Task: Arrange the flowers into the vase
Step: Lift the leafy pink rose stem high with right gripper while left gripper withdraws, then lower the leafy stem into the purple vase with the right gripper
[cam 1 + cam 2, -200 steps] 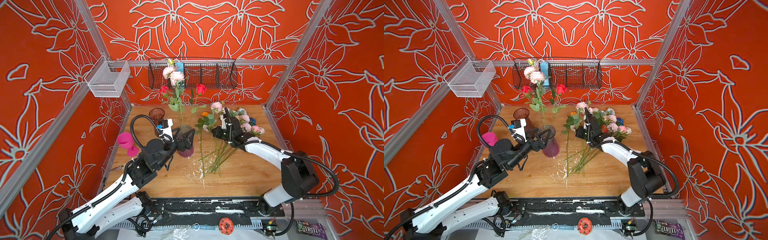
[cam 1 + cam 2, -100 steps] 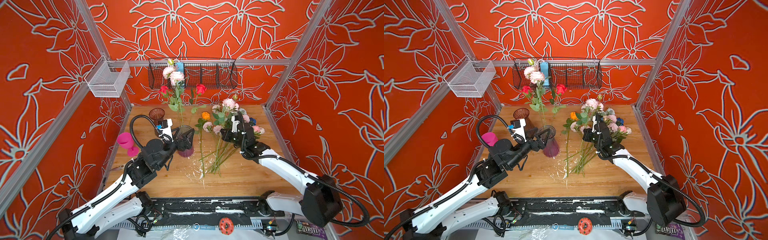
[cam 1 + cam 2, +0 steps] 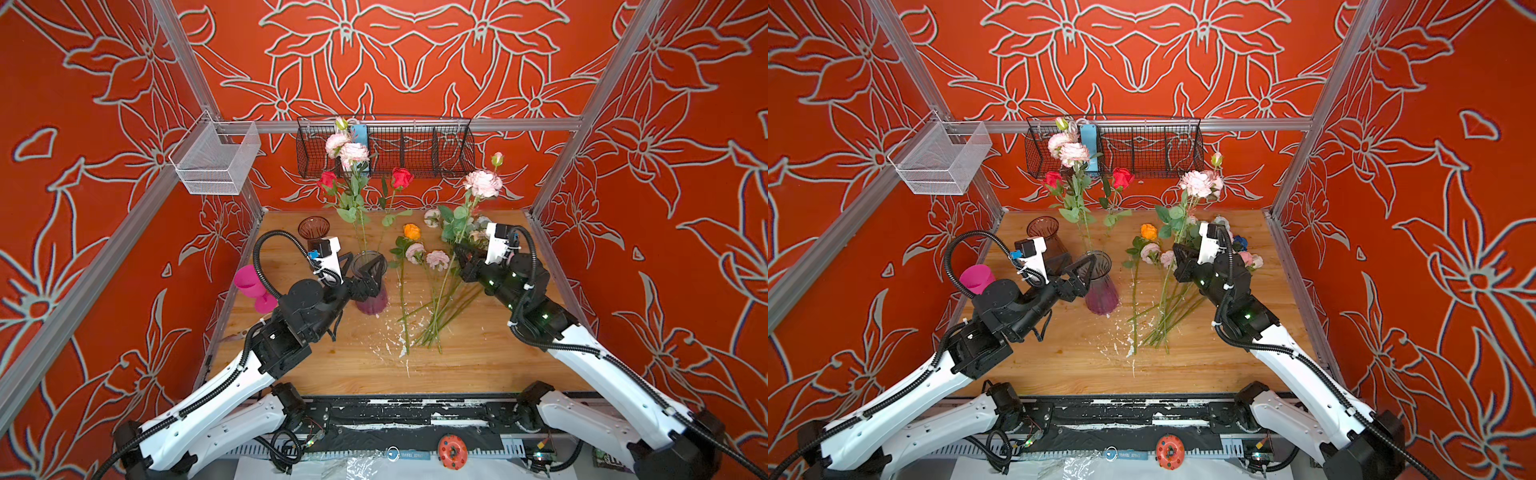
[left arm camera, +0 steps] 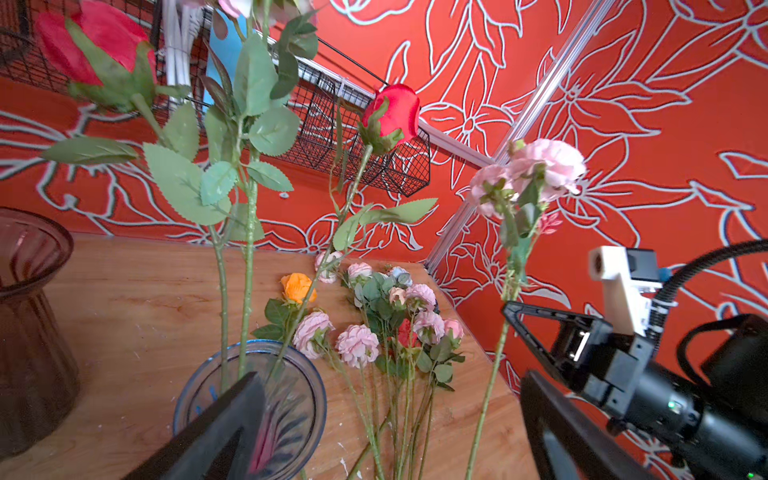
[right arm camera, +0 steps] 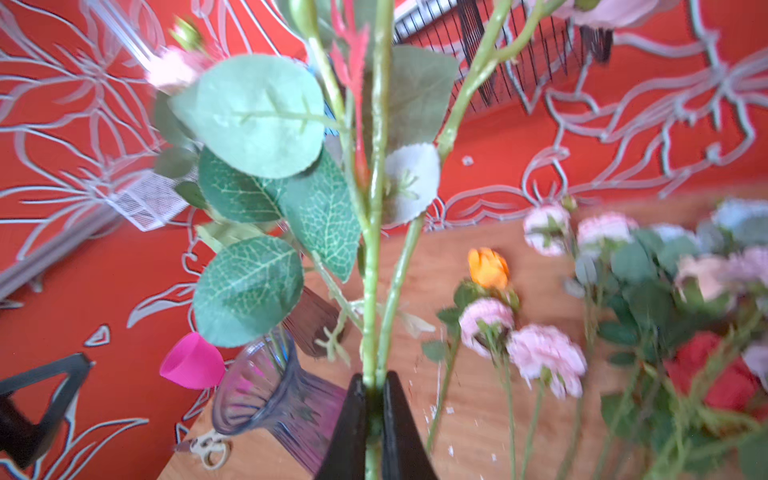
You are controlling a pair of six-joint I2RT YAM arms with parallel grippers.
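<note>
Nearest lies the wooden table (image 3: 353,370). Over it the right gripper (image 5: 374,376) is clamped tight on the stem of one pale pink flower (image 3: 482,183), which it holds upright. The left gripper (image 3: 365,266) gapes wide at the rim of the vase (image 3: 371,301), gripping nothing (whether it touches is unclear). Between the two arms, loose flowers (image 3: 434,291) lie fanned on the wood. Further back, two red roses (image 3: 402,178) and pink blooms (image 3: 353,151) stand in the vase, before a black wire basket (image 3: 415,149).
</note>
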